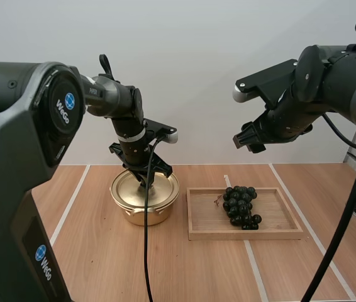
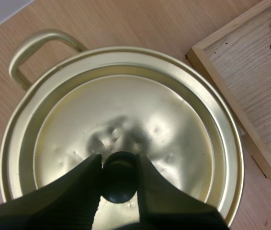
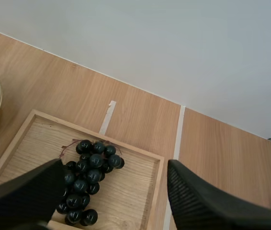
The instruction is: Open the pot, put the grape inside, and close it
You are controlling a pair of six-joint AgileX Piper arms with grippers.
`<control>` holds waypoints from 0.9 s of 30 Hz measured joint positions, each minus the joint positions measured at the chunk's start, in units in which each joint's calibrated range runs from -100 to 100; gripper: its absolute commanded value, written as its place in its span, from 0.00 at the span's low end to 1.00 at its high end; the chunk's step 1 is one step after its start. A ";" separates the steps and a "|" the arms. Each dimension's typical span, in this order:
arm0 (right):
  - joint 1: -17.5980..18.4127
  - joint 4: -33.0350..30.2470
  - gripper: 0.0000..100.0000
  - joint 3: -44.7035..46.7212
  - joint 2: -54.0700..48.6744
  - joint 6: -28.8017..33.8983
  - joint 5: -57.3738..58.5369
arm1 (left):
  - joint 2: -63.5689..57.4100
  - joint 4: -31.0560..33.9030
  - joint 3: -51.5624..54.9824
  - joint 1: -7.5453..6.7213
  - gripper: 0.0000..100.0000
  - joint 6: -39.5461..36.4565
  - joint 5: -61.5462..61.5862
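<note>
A gold pot point(image 1: 144, 200) sits on the table with its lid point(image 2: 126, 129) on. My left gripper point(image 1: 148, 180) is down on the lid, its fingers point(image 2: 78, 184) shut on the lid's black knob point(image 2: 119, 176). A bunch of dark grapes point(image 1: 241, 206) lies in the wooden tray point(image 1: 272, 217) to the right of the pot; the grapes point(image 3: 87, 177) also show between my right fingers. My right gripper point(image 1: 246, 139) hangs open high above the tray, with nothing held.
The pot's loop handle point(image 2: 39, 48) points away from the tray, whose near corner point(image 2: 197, 52) lies close beside the pot. White tape lines point(image 1: 71, 204) run across the wooden table.
</note>
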 measured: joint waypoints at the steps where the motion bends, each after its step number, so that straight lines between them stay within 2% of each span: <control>1: 0.00 0.00 1.00 0.00 0.17 0.09 0.00 | -0.23 0.00 0.00 0.00 0.00 0.00 0.00; 18: 0.00 0.00 1.00 0.00 13.92 1.95 7.50 | -17.48 1.22 -7.97 0.00 0.00 0.00 1.10; 27: 0.00 3.12 1.00 0.00 18.92 2.04 11.17 | -26.36 1.22 -11.63 0.00 0.00 0.00 1.32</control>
